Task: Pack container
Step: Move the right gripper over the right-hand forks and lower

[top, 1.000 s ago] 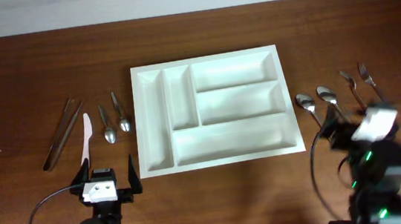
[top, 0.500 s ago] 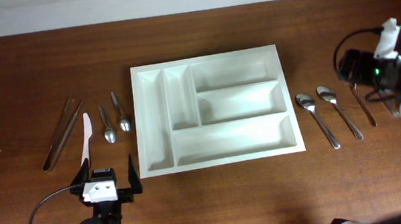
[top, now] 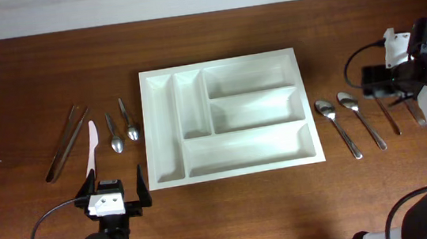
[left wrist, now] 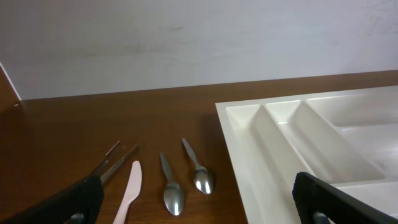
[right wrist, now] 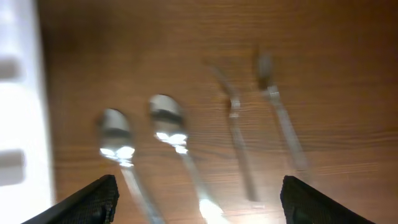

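A white cutlery tray [top: 170, 178] with several empty compartments lies mid-table; its left part shows in the left wrist view [left wrist: 249, 155]. Left of it lie two small spoons [top: 123, 131], a pale knife [top: 92, 148] and tongs [top: 65, 141]. Right of it lie two spoons [top: 349, 125] and two forks [top: 388, 117], blurred in the right wrist view [right wrist: 180, 149]. My left gripper [top: 114, 192] is open and empty near the front edge. My right gripper [top: 394, 83] is open and empty, high above the forks.
The wooden table [top: 34, 75] ends at a pale wall [left wrist: 186, 43] at the back. Black cables [top: 42, 233] [top: 351, 65] loop near the left arm base and another near the right arm.
The right arm has swung up from the front right to above the forks and spoons at the right. The left arm and all cutlery have not moved.
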`<state>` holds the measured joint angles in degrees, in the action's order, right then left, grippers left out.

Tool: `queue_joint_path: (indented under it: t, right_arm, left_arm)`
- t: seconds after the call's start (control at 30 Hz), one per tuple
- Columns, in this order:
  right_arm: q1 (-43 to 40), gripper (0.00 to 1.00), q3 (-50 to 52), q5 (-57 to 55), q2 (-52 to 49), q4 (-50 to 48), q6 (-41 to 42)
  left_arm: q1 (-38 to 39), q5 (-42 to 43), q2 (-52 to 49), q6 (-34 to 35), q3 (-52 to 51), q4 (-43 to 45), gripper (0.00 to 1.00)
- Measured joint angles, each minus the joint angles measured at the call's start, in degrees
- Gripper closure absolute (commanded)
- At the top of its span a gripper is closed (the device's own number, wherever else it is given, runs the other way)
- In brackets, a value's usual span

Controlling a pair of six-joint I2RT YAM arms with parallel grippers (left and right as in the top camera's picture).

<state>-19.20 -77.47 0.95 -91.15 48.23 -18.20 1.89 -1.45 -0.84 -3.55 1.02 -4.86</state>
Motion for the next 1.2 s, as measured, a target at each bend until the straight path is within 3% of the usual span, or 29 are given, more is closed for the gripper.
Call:
queue_joint_path:
  t: [0.17,0.4,0.8,1.2]
  right_arm:
    - [0.0,0.16,0.0,-5.4,-1.4,-1.7,-7.6]
    - [0.0,0.19,-0.2,-7.6,-7.6,-3.8,-11.4]
    - [-2.4,0.31,-0.2,-8.0,-16.9,-7.6,-12.4]
    - [-3.3,0.33,-0.2,-3.7,-21.7,-9.7,-11.8]
  left_arm:
    - [0.0,0.0,0.0,0.0,0.0,0.0,0.01]
    - [0.0,0.0,0.0,0.0,0.0,0.0,0.01]
    - [0.0,0.0,0.0,0.0,0.0,0.0,0.01]
    - [0.0,0.0,0.0,0.0,0.0,0.0,0.01]
